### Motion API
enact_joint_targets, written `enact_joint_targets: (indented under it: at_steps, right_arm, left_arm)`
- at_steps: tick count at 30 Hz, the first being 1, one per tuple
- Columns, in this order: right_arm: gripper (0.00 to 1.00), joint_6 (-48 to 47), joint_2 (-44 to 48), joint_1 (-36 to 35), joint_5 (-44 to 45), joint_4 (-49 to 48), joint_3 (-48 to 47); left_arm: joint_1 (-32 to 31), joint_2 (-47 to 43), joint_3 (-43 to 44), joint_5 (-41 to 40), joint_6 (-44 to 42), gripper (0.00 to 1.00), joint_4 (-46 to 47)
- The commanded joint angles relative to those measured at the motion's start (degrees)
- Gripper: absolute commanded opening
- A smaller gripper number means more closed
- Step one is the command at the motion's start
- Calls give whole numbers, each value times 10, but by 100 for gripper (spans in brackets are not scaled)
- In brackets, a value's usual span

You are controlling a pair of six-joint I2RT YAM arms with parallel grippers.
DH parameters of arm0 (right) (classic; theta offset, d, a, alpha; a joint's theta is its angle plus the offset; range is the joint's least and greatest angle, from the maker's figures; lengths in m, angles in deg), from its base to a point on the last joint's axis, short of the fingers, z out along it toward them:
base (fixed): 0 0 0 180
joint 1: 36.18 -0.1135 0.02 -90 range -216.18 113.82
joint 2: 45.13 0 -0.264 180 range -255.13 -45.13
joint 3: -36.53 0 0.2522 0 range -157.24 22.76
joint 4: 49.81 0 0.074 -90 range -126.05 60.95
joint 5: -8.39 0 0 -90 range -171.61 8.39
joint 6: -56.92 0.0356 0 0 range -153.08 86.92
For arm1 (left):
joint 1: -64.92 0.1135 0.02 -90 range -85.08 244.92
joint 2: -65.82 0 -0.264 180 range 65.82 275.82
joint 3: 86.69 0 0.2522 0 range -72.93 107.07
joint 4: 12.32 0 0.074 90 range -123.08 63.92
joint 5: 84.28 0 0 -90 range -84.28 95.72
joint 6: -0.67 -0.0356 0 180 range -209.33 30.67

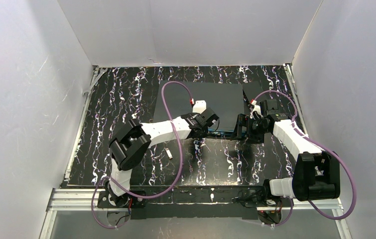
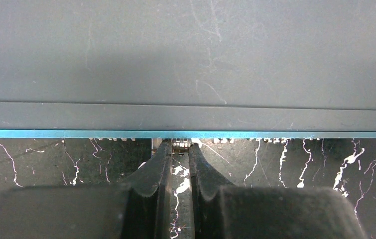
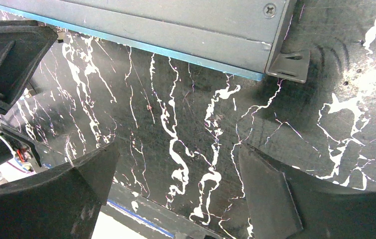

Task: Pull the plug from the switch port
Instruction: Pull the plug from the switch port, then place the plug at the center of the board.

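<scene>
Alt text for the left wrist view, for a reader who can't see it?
Two dark fingers of the left gripper pinch a small pale plug seated in the teal port edge of the switch. The switch's flat grey top fills the upper half; black white-veined table shows below.

Matt, lightly scratched metal switch

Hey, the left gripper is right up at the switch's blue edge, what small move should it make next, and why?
Probably draw the left gripper straight back from the switch, without opening. Its fingers look closed on the small plug seated at the blue edge, so a straight pull should free it. The right gripper hangs open near the corner.
</scene>
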Motion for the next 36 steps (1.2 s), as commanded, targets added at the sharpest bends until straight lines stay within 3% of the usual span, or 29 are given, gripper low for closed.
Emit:
enact_joint_targets:
  at_steps: [1,26,36]
  right_arm:
    - [99,-4,0,2,-4,-4,6]
    - [99,-2,1,2,-6,-11,13]
    - [99,-2,-7,2,-8,-18,14]
  left_arm:
    - [-12,-55,-39,25,4,0,-59]
    - [-46,-117,-55,47,4,0,-98]
    - [-47,-171,-98,-2,84,0,-149]
